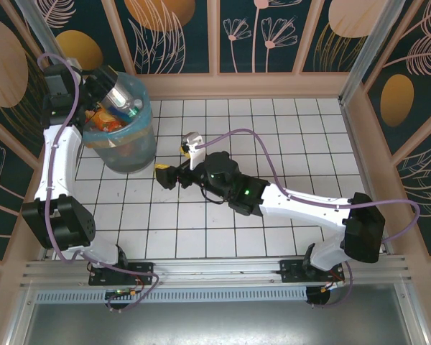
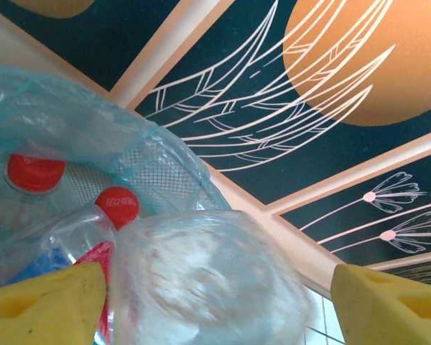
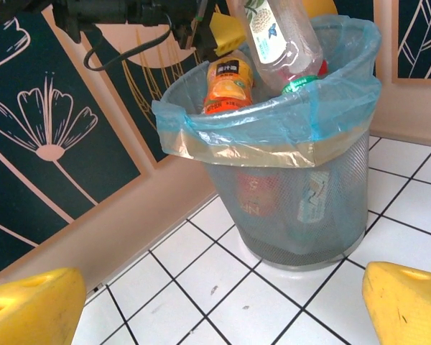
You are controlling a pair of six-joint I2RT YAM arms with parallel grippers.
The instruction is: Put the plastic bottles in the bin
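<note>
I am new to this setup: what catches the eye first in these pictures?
The bin, lined with a blue bag and crowded with bottles, stands at the far left of the white-tiled table. A clear bottle tips cap-down into it, just at the open left gripper. The right gripper hangs open over the table, facing the bin.

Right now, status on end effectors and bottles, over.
Left end effector open above the bin, clear bottle tilted cap-down between its fingers. Right end effector open, empty, high over the table, facing the bin. Bottles piled to its rim.
</note>
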